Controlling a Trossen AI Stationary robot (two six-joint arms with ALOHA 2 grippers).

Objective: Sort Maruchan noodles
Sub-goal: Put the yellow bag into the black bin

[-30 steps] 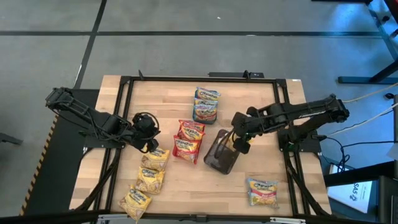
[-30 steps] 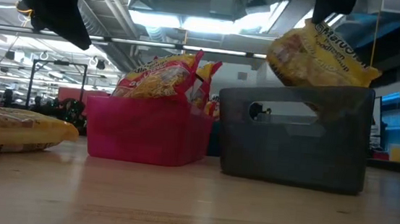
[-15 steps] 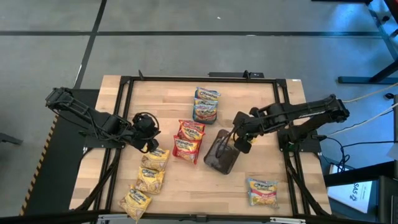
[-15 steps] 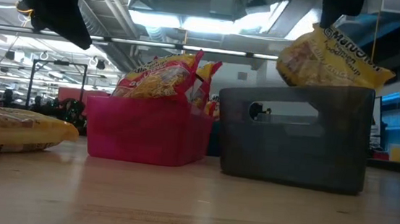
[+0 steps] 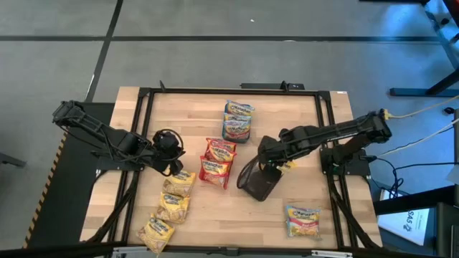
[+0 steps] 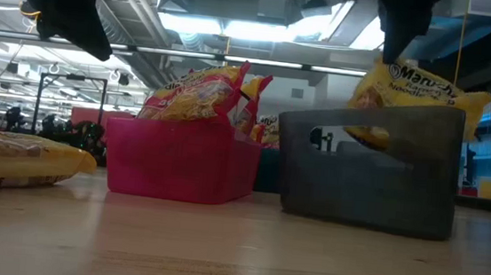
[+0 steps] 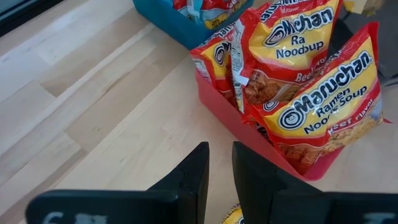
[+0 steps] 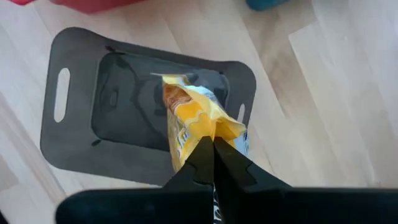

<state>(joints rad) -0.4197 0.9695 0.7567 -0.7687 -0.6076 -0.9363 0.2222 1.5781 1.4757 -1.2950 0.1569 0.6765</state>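
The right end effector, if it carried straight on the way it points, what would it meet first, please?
Probably the floor of the grey bin. The right end effector, shut on a yellow noodle packet, points down into it, and nothing else shows inside.

You can't see the lower half of the yellow packet point(image 6: 419, 90): the grey tray's point(image 6: 367, 170) wall hides it in the low view. At nine o'clock there, another yellow packet point(image 6: 12, 160) is cut off by the edge. The teal tray point(image 7: 177, 28) is cropped at twelve o'clock in the left wrist view.
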